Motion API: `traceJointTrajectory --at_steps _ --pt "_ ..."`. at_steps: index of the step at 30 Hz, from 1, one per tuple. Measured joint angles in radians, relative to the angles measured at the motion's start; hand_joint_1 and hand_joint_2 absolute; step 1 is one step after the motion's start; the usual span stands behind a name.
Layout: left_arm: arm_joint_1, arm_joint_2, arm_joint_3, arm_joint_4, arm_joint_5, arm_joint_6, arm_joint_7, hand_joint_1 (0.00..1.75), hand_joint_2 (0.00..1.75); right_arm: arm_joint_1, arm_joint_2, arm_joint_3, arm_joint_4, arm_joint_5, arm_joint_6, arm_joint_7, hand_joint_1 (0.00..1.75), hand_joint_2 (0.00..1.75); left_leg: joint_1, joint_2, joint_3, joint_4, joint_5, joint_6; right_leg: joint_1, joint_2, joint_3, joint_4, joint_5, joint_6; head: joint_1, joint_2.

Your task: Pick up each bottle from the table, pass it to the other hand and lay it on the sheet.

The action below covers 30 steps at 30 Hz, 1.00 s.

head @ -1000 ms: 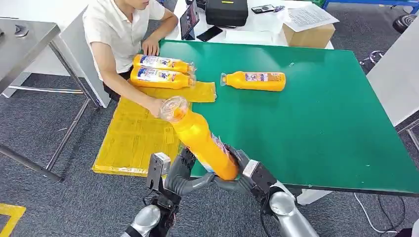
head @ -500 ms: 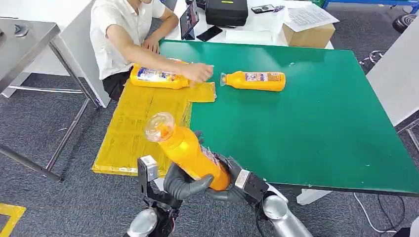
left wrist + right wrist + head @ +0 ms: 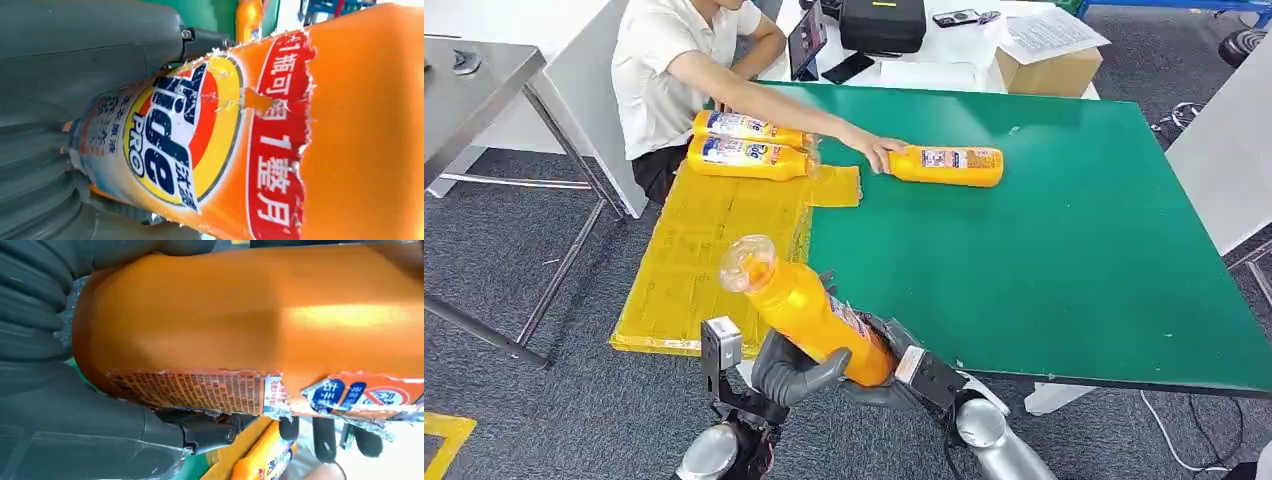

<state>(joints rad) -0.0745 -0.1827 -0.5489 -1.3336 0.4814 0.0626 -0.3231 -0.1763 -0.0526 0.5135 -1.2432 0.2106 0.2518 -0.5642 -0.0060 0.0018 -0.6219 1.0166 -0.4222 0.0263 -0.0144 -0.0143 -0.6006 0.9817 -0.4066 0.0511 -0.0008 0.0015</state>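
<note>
At lower centre of the head view, the left hand (image 3: 786, 368) wraps the bottle (image 3: 809, 310), which tilts cap-up toward the sheet (image 3: 694, 260) at left. The right hand (image 3: 894, 375) clasps its base from the right. If either lets go early, the bottle could drop off the table (image 3: 1074, 250) edge.

Cardboard box (image 3: 1051, 72), black case (image 3: 883, 24)

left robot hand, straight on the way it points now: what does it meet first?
Nothing before the bottle it already grips, together with the right robot hand. The left robot hand reaches rightward, so past the bottle probably the right hand's fingers, though depth is unclear.
</note>
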Motion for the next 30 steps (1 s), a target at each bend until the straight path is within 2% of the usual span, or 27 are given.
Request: traceJointTrajectory --at_steps 3,5,12,13,16,20,25,28,30 --pt "-0.008 -0.001 0.002 0.011 0.000 0.001 -0.005 1.75 1.75 -0.004 0.004 0.005 0.005 0.003 -0.003 0.002 1.31 1.75 0.000 0.000 0.000 0.000 0.000 0.000 0.000 0.000 0.000 0.000 0.000 0.000 0.000 0.000" --pt "-0.014 -0.004 0.008 0.018 0.002 0.000 -0.014 1.75 1.75 -0.011 0.009 0.013 0.010 0.003 -0.006 0.002 0.00 1.75 0.000 0.000 0.000 0.000 0.000 0.000 0.000 0.000 0.000 0.000 0.000 0.000 0.000 0.000" --pt "-0.018 -0.011 0.019 0.018 0.010 -0.008 -0.027 1.75 1.75 -0.012 0.018 0.034 0.016 0.003 -0.006 0.003 0.00 1.75 0.000 0.000 0.000 0.000 0.000 0.000 0.000 0.000 0.000 0.000 0.000 0.000 0.000 0.000" --pt "-0.018 -0.011 0.021 0.017 0.013 -0.014 -0.028 1.75 1.75 -0.012 0.019 0.037 0.018 0.002 -0.006 0.002 0.00 0.00 0.000 0.000 0.000 0.000 0.000 0.000 0.000 0.000 0.000 0.000 0.000 0.000 0.000 0.000" --pt "-0.017 -0.011 0.027 0.013 0.024 -0.020 -0.029 1.75 1.75 -0.011 0.025 0.043 0.023 0.000 -0.017 0.000 0.00 0.00 0.000 0.000 0.000 0.000 0.000 0.000 0.000 0.000 0.000 0.000 0.000 0.000 0.000 0.000" --pt "-0.023 -0.011 0.054 0.010 0.036 0.028 -0.044 1.75 1.75 -0.008 0.040 0.058 0.027 0.044 -0.087 -0.008 0.00 0.00 0.000 0.000 0.000 0.000 0.000 0.000 0.000 0.000 -0.001 0.000 0.000 0.000 0.000 0.000" --pt "-0.032 -0.011 0.079 0.010 0.039 0.041 -0.048 1.75 1.75 -0.005 0.048 0.061 0.030 0.052 -0.101 -0.010 0.00 0.00 0.000 0.000 0.000 0.000 0.000 0.000 0.000 0.000 -0.001 0.000 0.000 0.000 0.000 0.000" --pt "-0.038 -0.011 0.084 0.014 -0.013 0.120 -0.054 1.75 1.75 -0.001 0.049 0.064 0.031 0.066 -0.130 -0.015 0.00 0.00 0.000 0.000 0.000 0.000 0.000 0.000 0.000 0.000 -0.001 0.000 0.000 0.000 0.000 0.000" --pt "-0.064 -0.010 0.094 0.050 -0.086 0.216 -0.057 1.75 1.75 0.012 0.056 0.064 0.032 0.108 -0.200 -0.021 0.00 0.00 0.000 0.000 0.000 0.000 0.000 0.000 0.000 0.000 -0.001 0.000 0.000 0.000 0.000 0.000"
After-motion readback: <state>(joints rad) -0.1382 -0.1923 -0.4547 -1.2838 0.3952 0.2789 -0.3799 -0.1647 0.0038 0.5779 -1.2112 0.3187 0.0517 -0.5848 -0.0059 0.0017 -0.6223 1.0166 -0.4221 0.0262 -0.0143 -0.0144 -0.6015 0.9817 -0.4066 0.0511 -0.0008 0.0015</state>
